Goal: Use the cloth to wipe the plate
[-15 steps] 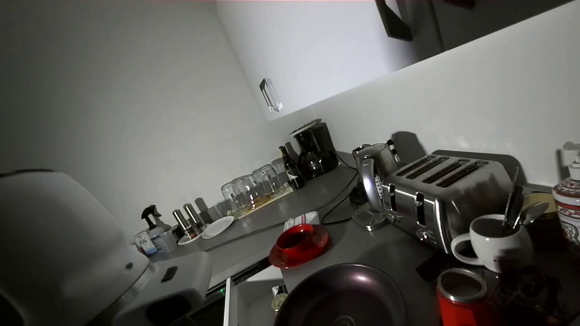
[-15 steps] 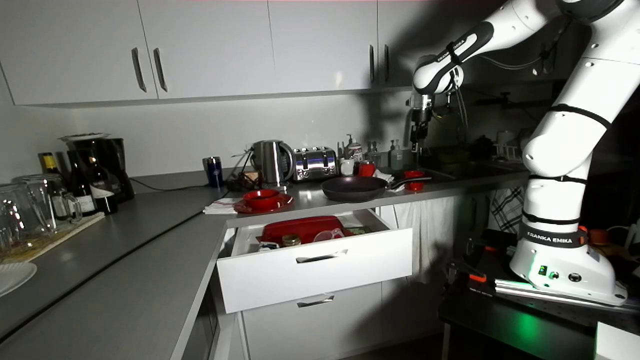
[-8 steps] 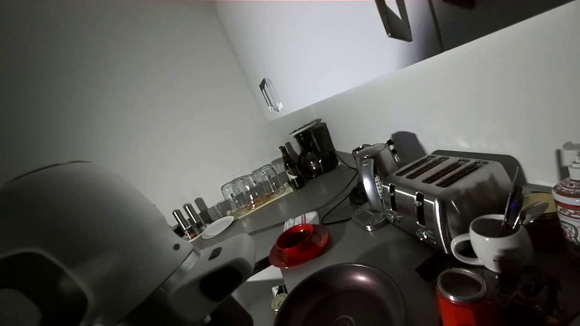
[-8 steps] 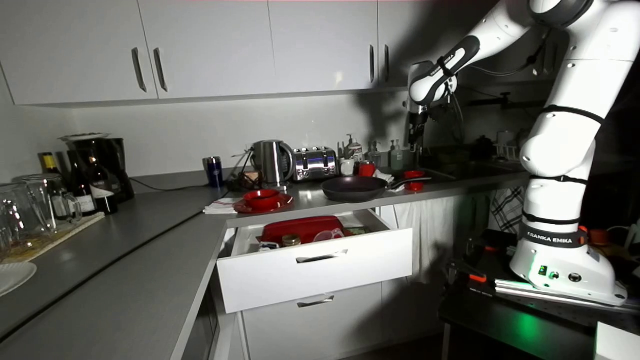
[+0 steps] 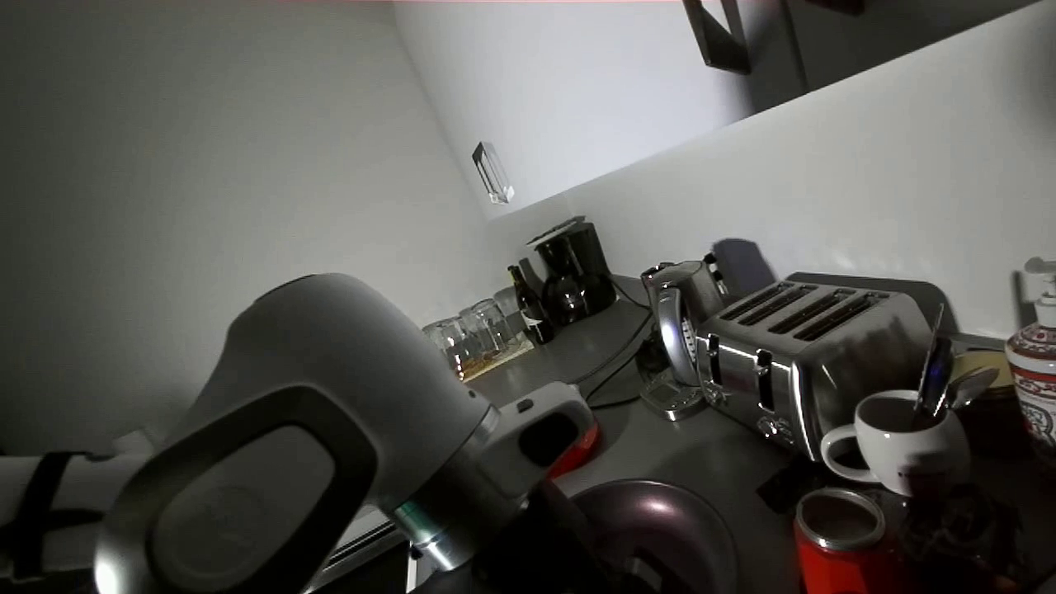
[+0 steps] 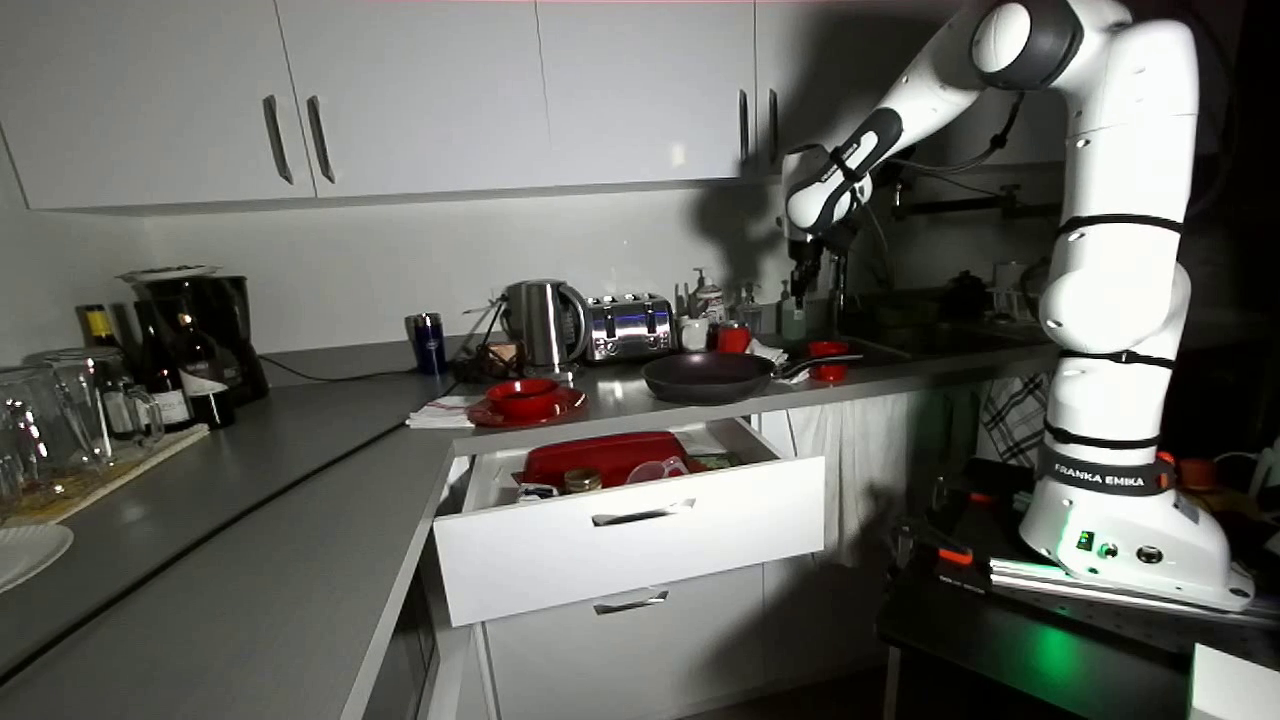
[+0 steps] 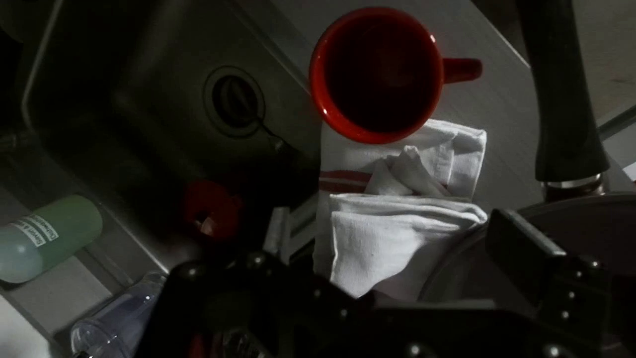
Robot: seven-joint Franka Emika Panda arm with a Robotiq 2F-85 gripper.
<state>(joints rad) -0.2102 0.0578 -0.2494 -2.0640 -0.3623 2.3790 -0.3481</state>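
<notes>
The cloth (image 7: 382, 243), white with red stripes, lies folded and wrinkled on the counter in the wrist view. An exterior view also shows the cloth (image 6: 768, 351), just right of the plate (image 6: 705, 376). That plate is a wide, dark, glossy round dish with a handle, like a frying pan. In the wrist view the plate (image 7: 477, 273) fills the lower right, its rim reaching the cloth. My gripper (image 7: 400, 233) hangs over the cloth, jaws wide apart and nothing held. An exterior view has the gripper (image 6: 802, 285) above the counter, right of the plate.
A red mug (image 7: 380, 74) overlaps the cloth's upper edge in the wrist view. The sink (image 7: 164, 94) lies left of it, with a green bottle (image 7: 59, 238) beyond. The plate's handle (image 7: 564, 99) juts past the cloth. A toaster (image 6: 630, 328) and an open drawer (image 6: 640, 540) are nearby.
My arm has swung left and slightly down in an exterior view, bringing the gripper closer to the plate. It now hides part of the plate and the red dishes in an exterior view.
</notes>
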